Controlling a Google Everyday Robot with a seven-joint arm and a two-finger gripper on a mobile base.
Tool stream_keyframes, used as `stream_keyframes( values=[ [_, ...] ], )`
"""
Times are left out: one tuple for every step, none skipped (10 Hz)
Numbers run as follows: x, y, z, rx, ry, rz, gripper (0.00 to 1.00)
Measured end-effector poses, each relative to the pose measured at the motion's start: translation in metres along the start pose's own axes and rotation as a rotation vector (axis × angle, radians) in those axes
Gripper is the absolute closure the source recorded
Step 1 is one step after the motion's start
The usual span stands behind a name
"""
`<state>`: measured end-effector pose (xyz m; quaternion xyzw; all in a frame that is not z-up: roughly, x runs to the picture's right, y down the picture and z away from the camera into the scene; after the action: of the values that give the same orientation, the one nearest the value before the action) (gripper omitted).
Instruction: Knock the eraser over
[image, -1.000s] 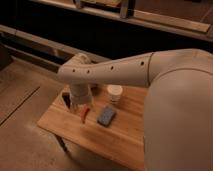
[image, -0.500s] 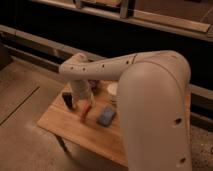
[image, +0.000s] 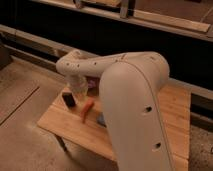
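The eraser (image: 69, 99) is a small dark block standing on the left part of the wooden table (image: 62, 125). My gripper (image: 80, 91) hangs from the white arm (image: 130, 95) just right of the eraser, close beside it, and contact cannot be made out. A thin orange-red stick (image: 87, 110) lies on the table in front of the gripper. A blue-grey flat pad (image: 100, 119) shows only as a sliver at the arm's edge. The paper cup is hidden behind the arm.
The table's front edge (image: 75, 141) and left corner (image: 40, 124) drop to a concrete floor (image: 25, 135). A dark wall with metal rails (image: 30, 35) runs behind the table. The bulky arm blocks the table's middle and right.
The arm has swung to the left and now covers the cup and most of the blue-grey pad. The eraser and the orange-red stick stay where they were.
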<state>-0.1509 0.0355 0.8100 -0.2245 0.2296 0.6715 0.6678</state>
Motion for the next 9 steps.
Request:
stream_keyframes(
  values=[
    [-0.010, 0.009, -0.008, -0.028, -0.025, -0.012, 1.00],
    [-0.015, 0.017, -0.014, -0.073, -0.032, -0.008, 1.00],
    [-0.012, 0.026, -0.016, -0.133, -0.021, 0.010, 1.00],
    [-0.005, 0.033, -0.013, -0.185, 0.000, 0.037, 1.00],
    [0.007, 0.041, -0.007, -0.255, 0.039, 0.082, 1.00],
    [0.018, 0.047, 0.002, -0.309, 0.076, 0.113, 1.00],
    [0.028, 0.052, 0.009, -0.361, 0.111, 0.141, 1.00],
    [0.037, 0.056, 0.017, -0.425, 0.149, 0.156, 1.00],
    [0.040, 0.054, 0.022, -0.442, 0.165, 0.157, 1.00]
  ],
)
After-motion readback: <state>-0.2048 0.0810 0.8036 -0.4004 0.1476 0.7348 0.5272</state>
